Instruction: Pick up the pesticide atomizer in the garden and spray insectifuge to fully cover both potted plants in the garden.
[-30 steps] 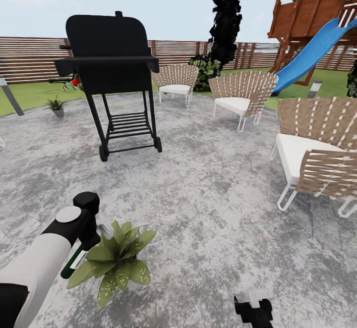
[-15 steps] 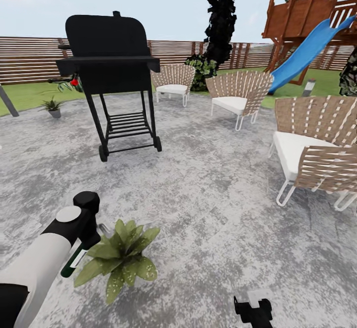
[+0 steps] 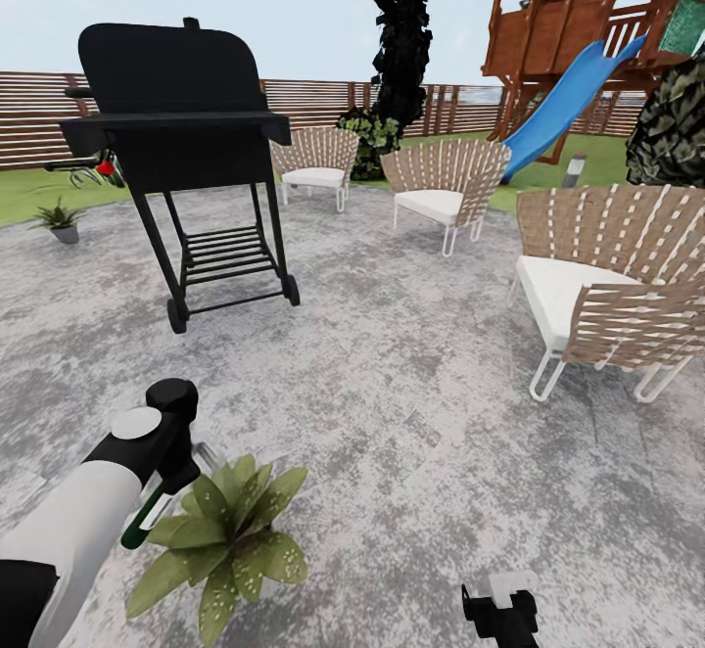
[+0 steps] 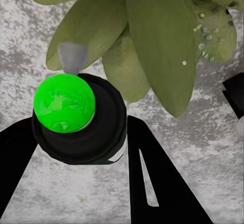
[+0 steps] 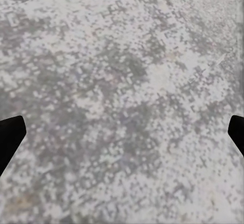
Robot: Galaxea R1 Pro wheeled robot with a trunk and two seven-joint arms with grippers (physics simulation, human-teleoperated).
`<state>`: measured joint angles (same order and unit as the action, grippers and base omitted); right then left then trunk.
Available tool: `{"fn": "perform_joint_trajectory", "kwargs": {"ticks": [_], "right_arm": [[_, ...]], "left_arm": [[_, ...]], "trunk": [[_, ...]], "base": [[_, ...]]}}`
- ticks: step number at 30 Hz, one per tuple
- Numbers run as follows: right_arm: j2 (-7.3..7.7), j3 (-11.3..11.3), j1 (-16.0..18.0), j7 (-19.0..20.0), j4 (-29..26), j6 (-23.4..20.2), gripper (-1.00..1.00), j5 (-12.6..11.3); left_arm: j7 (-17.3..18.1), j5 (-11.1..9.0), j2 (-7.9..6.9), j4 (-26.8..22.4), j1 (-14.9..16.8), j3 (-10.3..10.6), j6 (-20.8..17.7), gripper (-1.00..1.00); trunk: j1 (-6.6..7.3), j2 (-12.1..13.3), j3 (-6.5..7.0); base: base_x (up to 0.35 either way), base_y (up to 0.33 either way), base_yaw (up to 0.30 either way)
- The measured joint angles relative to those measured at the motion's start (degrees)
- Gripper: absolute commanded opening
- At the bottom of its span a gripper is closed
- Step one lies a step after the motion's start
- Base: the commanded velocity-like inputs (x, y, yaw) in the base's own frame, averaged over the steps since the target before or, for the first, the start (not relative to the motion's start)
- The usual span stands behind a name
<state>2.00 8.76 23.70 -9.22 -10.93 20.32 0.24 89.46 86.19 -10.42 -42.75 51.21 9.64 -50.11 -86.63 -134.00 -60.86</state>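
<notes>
Since a second ago our whole head view has swung: the grill, chairs and far plant have all slid toward the view's left together, which is our camera turning, not the things moving; our left arm and the bottle keep the same place in the view.

We stand on one grey mottled patio [image 3: 411,403] in the garden, with one brown slatted fence [image 3: 323,100] behind it and a strip of lawn [image 3: 29,188] between. One wooden play tower [image 3: 578,12] with one blue slide [image 3: 563,105] rises at the far right. One black grill [image 3: 181,139] stands on the patio, a red knob [image 3: 105,167] at its side. We count three woven chairs with white cushions: the nearest chair [image 3: 607,286] at right, a middle chair [image 3: 441,188] and a far chair [image 3: 315,161].

We count two potted plants. The broad-leaved plant [image 3: 220,535] sits on the patio just beside our left gripper [image 3: 171,477]; the spiky plant [image 3: 59,219] stands in its pale pot well apart, near the lawn's edge.

Our left gripper is closed around the pesticide atomizer [image 4: 79,117], one bottle, its fingers [image 4: 162,183] pressed to either side; in the left wrist view its top glows bright green and its nozzle points at the broad leaves, which carry small white droplets.

Our right gripper [image 3: 499,614] hangs low over bare patio, its fingers spread wide and holding nothing.
</notes>
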Motion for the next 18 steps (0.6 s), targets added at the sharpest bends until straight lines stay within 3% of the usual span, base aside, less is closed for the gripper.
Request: {"fn": "perform_joint_trajectory", "kwargs": {"ticks": [8,15,18], "right_arm": [[-0.06,0.0,0.0,0.0,0.0,0.0,1.00,0.0],[-0.09,0.0,0.0,0.0,0.0,0.0,1.00,0.1],[-0.09,0.0,0.0,0.0,0.0,0.0,1.00,0.1]], "left_arm": [[0.0,0.1,-0.93,0.4,-0.7,0.1,0.1,-1.00],[0.0,0.2,-0.30,0.4,-0.3,0.0,0.1,-1.00],[0.0,0.2,-0.25,0.4,-0.2,0.0,0.1,-1.00]], "trunk": [[0.00,0.0,0.00],[-0.03,0.0,0.00],[-0.01,0.0,0.00]], "base": [[0.026,0.000,0.000],[-0.264,0.099,0.000],[-0.084,0.066,0.000]]}}
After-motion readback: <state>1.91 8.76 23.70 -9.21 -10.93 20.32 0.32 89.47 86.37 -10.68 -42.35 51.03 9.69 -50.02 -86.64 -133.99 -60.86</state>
